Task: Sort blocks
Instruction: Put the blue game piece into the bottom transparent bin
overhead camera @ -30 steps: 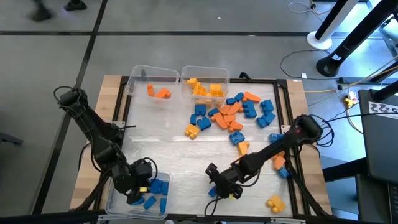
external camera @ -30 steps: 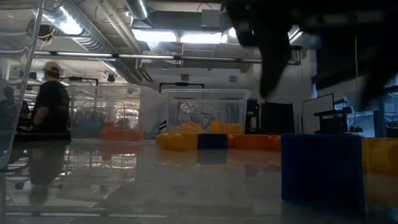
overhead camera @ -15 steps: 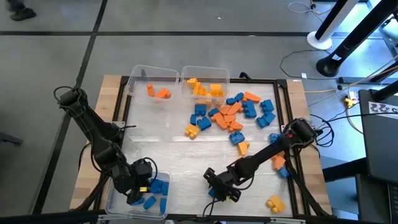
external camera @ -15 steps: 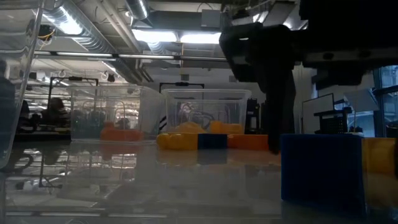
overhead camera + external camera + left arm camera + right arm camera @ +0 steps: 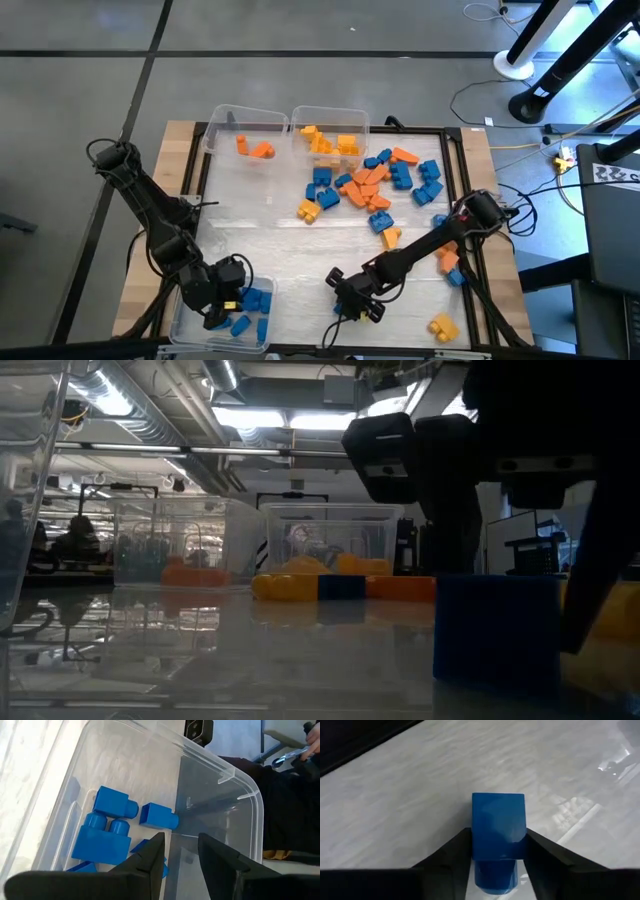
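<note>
Loose blue, orange and yellow blocks (image 5: 375, 185) lie in a heap on the far right of the table. One blue block (image 5: 498, 827) lies on the table near the front edge, and my right gripper (image 5: 346, 306) is shut on it. My left gripper (image 5: 180, 854) hangs open over the clear near-left bin (image 5: 235, 780), above the blue blocks (image 5: 107, 837) on the bin's floor, with nothing between its fingers. My right gripper pinches the blue block's two opposite side faces (image 5: 480, 845) between its two fingers. The fingers (image 5: 455, 510) slant down from the table's right and far side. The block lies on its side on the table.
Two clear bins stand at the far edge: one (image 5: 245, 125) holds orange blocks, the other (image 5: 330, 120) yellow ones. More blocks lie along the right edge (image 5: 445, 260), and a yellow one (image 5: 443, 326) at the near right. The table's middle is bare.
My right gripper has come down and a little toward the table's near left, settling over the blue block, and has shut on its sides. The block stays on the table, nudged slightly sideways.
</note>
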`<state>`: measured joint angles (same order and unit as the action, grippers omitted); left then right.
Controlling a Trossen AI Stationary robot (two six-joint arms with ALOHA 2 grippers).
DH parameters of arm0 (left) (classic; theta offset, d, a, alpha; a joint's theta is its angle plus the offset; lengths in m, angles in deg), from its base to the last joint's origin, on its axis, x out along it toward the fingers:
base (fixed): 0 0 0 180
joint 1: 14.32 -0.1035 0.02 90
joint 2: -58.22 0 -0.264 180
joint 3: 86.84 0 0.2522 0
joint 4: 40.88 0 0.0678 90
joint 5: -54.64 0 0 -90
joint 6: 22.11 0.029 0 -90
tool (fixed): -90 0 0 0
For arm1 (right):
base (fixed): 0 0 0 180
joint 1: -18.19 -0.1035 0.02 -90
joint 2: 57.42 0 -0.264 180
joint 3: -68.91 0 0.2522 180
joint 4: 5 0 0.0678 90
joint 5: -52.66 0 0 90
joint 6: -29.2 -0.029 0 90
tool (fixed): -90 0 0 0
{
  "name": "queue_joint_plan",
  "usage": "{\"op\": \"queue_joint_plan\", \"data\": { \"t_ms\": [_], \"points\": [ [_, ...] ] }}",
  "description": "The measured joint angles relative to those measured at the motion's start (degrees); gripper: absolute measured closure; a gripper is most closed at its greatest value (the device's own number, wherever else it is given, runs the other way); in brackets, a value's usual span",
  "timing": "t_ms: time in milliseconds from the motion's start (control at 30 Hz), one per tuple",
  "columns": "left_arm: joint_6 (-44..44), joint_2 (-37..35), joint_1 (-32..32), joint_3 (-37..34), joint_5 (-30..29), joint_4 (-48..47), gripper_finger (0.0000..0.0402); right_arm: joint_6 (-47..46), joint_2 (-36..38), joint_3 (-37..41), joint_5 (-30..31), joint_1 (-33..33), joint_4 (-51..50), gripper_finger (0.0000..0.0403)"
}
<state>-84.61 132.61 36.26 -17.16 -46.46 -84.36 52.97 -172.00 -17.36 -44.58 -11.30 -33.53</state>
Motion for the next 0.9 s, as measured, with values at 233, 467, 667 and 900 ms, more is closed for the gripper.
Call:
{"op": "queue_joint_plan", "data": {
  "t_ms": [233,467,667,900],
  "points": [
    [2.66,0.00,0.01,0.00,-1.09,0.46,0.0295,0.28,-0.44,-0.05,-0.01,1.18,2.17,0.0266],
    [6.65,0.00,-0.01,0.00,-5.22,4.39,0.0295,0.51,-0.04,-0.82,0.17,4.61,3.39,0.0236],
    [15.43,0.00,0.12,0.00,-4.61,12.23,0.0295,4.70,0.07,-4.46,0.15,8.19,2.51,0.0261],
    [24.36,0.00,-0.73,0.00,-7.17,15.92,0.0295,11.76,0.11,-12.08,0.16,12.97,-0.32,0.0238]
  ]
}}
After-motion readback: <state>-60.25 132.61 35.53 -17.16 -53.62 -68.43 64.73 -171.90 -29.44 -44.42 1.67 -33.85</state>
